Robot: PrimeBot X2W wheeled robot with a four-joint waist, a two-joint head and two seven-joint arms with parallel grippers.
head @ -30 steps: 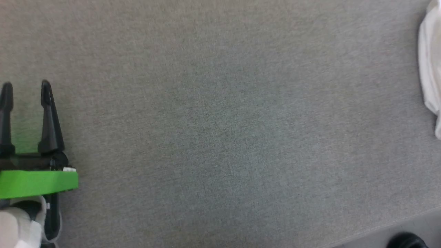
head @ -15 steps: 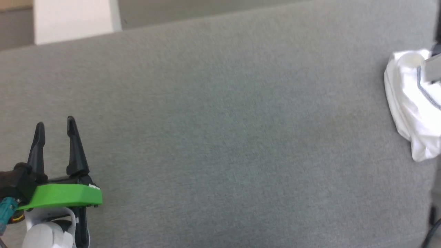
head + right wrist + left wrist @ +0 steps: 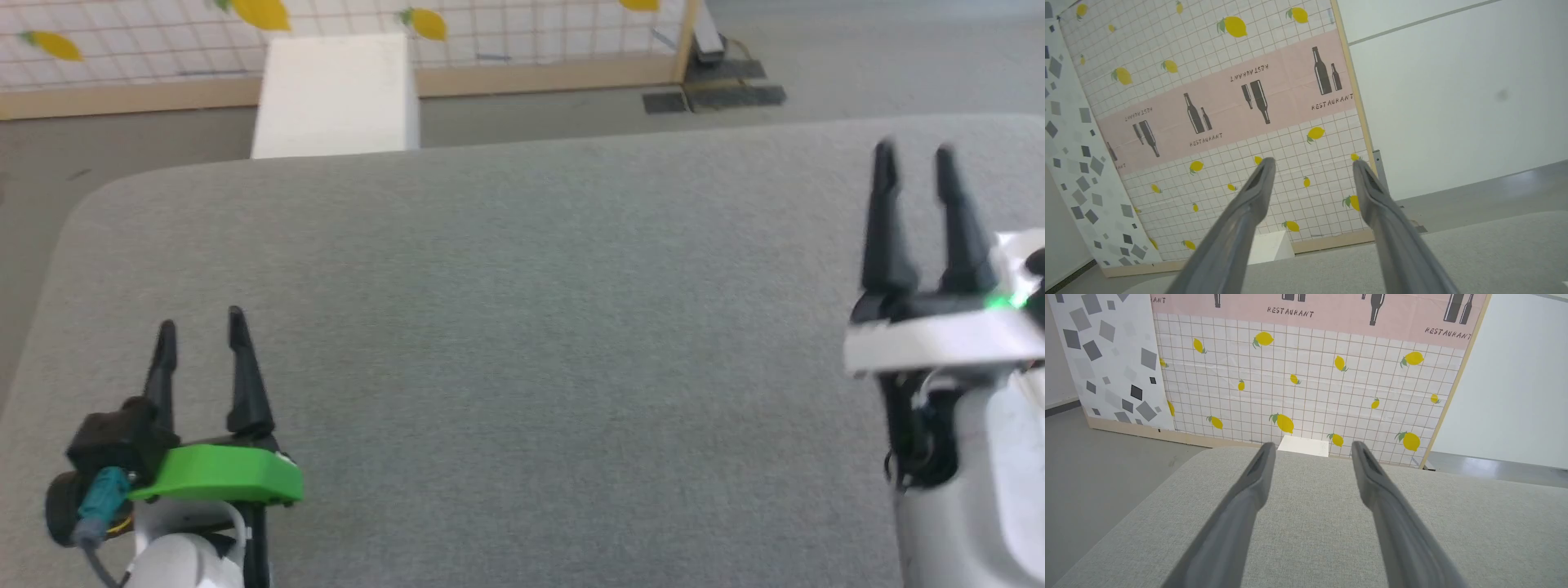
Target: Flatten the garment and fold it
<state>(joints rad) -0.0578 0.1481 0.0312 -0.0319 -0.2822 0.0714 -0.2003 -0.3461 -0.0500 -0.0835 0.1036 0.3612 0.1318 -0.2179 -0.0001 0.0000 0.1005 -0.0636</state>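
The garment is mostly hidden behind my right gripper at the head view's right edge. My left gripper (image 3: 202, 322) is open with nothing between its fingers, low on the left over the grey fabric table top (image 3: 522, 327). My right gripper (image 3: 914, 151) is open too, raised at the right side of the table with nothing held. In the left wrist view the left gripper (image 3: 1310, 447) points across the bare table (image 3: 1310, 539) toward the far edge. In the right wrist view the right gripper (image 3: 1310, 163) points up and away, toward the wall panel (image 3: 1229, 102).
A rigid white box (image 3: 335, 94) stands on the floor just beyond the table's far edge. Behind it is a tiled panel with lemons (image 3: 122, 41). The table's far left corner (image 3: 90, 204) is rounded, and grey floor (image 3: 33, 245) lies to its left.
The head view has tilted upward, so the far edge, box and wall panel now show. The garment seen at the right edge is now mostly hidden by my right gripper. My right gripper has come into view, open.
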